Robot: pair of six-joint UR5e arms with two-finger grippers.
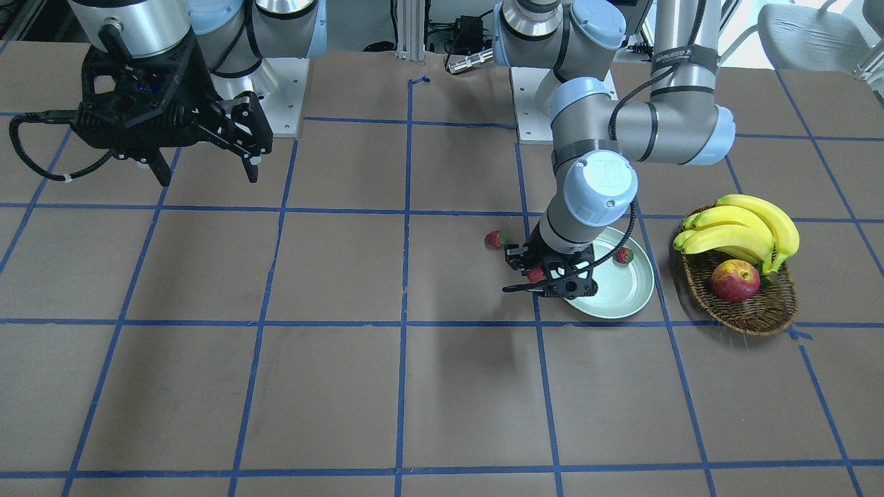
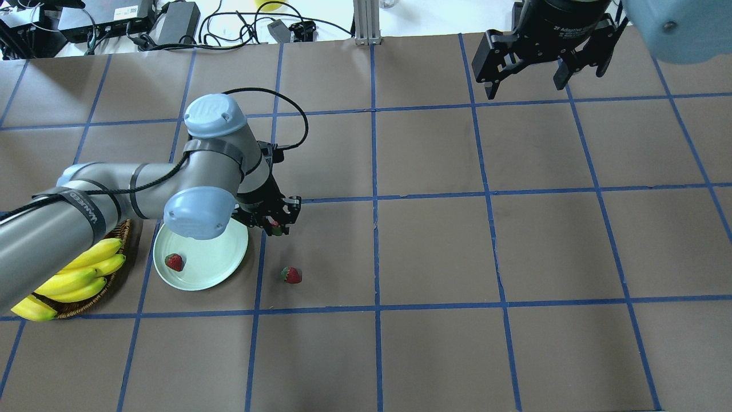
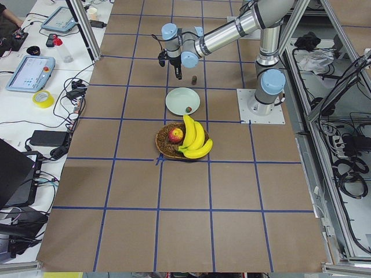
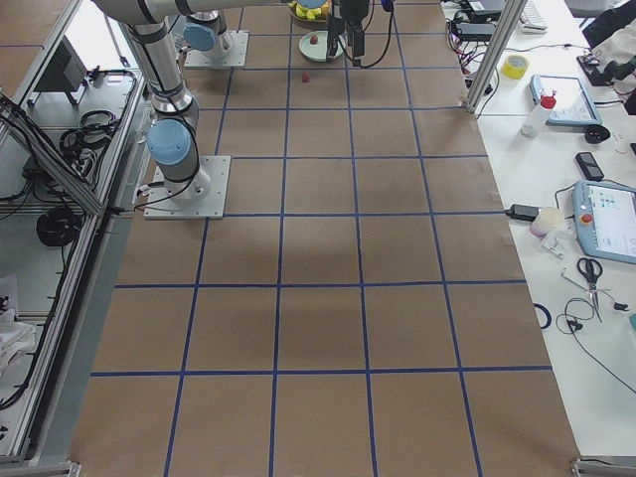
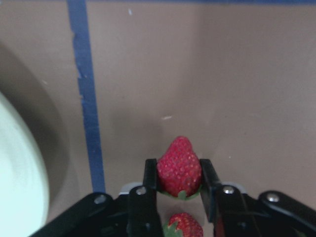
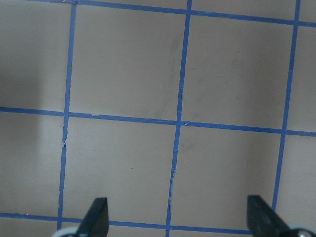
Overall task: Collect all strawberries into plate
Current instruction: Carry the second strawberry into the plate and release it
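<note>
Pinching seedy red strawberry [image 5: 178,162] w/ left pincer [image 5: 178,168], right pincer [image 6: 177,211] wide apart, empty, round mint plate [image 1: 618,291] beside.

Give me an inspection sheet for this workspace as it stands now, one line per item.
Surface: brown table with a blue tape grid.
Job's things: mint plate holds the first strawberry; second strawberry lies on the table beside the plate; third strawberry sits between the left pincer's fingers.
Clutter: wicker basket with bananas and an apple.
Grippers: left pincer shut on the third strawberry, just off the plate's rim; right pincer open, empty, away from the fruit.
Cables: black cable loops off the left wrist.
Surroundings: desks with a tablet and a yellow tape roll.
</note>
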